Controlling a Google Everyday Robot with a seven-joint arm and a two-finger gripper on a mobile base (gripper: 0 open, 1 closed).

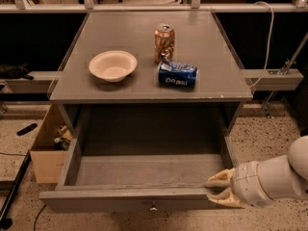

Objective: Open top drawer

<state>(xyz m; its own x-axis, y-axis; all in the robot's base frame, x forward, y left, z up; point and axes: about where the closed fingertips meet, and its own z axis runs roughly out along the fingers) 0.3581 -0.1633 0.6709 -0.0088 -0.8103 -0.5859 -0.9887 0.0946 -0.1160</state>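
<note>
My cream-yellow gripper, on a white arm, sits at four o'clock against the matte grey wooden top drawer with its small silver knob. On the grey tabletop are an off-white round bowl, a copper-brown upright can and a blue can lettered white — over a speckled beige floor.

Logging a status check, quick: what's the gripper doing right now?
gripper: opening on the front panel of the top drawer, at its right end; the drawer is pulled out.
</note>
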